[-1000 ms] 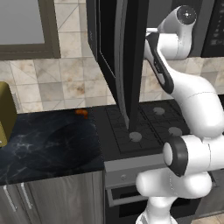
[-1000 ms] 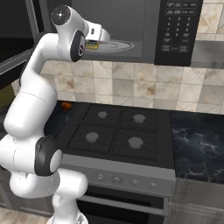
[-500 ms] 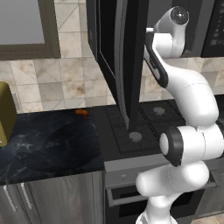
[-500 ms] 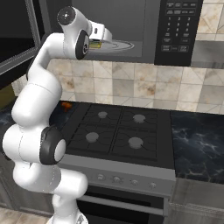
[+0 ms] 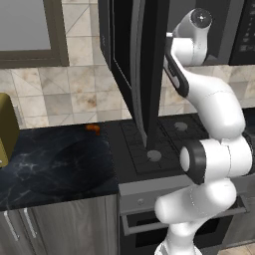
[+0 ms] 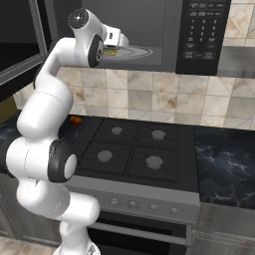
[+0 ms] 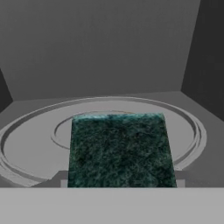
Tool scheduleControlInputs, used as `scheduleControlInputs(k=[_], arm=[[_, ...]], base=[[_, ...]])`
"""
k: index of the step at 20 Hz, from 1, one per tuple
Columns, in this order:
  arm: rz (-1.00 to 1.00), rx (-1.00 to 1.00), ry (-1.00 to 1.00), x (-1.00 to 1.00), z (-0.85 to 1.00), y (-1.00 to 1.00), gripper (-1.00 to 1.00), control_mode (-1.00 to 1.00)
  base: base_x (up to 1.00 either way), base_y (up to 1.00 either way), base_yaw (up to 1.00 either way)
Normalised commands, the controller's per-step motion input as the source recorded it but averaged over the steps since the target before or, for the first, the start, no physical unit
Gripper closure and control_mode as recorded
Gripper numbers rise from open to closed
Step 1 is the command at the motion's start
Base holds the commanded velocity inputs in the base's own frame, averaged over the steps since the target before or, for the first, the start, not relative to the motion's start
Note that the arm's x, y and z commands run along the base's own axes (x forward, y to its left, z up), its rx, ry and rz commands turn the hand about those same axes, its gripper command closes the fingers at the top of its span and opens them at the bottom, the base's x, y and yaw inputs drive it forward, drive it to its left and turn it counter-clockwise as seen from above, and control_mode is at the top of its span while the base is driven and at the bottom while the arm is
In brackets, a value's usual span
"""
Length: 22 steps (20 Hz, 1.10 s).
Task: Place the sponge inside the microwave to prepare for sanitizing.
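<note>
The microwave (image 6: pixel 199 30) stands open above the stove, and its dark glass door (image 5: pixel 134 74) swings out to the left. My gripper (image 6: pixel 114 49) reaches into the grey cavity and is shut on the sponge (image 6: pixel 110 52), whose yellow body shows at the hand. In the hand view the sponge's dark green top (image 7: pixel 120 151) spans the gap between my gripper's (image 7: pixel 120 180) two sides. It hangs low over the near half of the round glass turntable (image 7: pixel 26 140). I cannot tell whether it touches the glass.
The open door juts over the left part of the stove (image 6: pixel 134 149), close beside my arm. A small orange thing (image 5: pixel 92 128) lies on the dark counter by the wall. An olive block (image 5: pixel 6 129) stands at the far left, under a grey-fronted cabinet (image 5: pixel 27 30).
My hand has moved a little deeper and lower into the microwave with the sponge, and the elbow has swung. The door and the orange thing have not moved.
</note>
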Motion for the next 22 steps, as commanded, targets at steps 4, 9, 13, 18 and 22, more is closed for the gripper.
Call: scheduleControlInputs(k=[4, 9, 13, 18, 22], arm=[[0.0, 0.0, 0.0, 0.3, 0.0, 0.0, 1.0, -1.0], [0.0, 0.0, 0.0, 0.34, 0.0, 0.0, 1.0, -1.0], [0.0, 0.0, 0.0, 0.24, -0.03, 0.0, 1.0, -1.0], [0.0, 0.0, 0.0, 0.07, -0.08, 0.0, 1.0, -1.0], [0.0, 0.0, 0.0, 0.09, -0.13, 0.0, 1.0, -1.0]], base=[[0.0, 0.0, 0.0], [0.0, 0.0, 0.0], [0.0, 0.0, 0.0], [0.0, 0.0, 0.0], [0.0, 0.0, 0.0]])
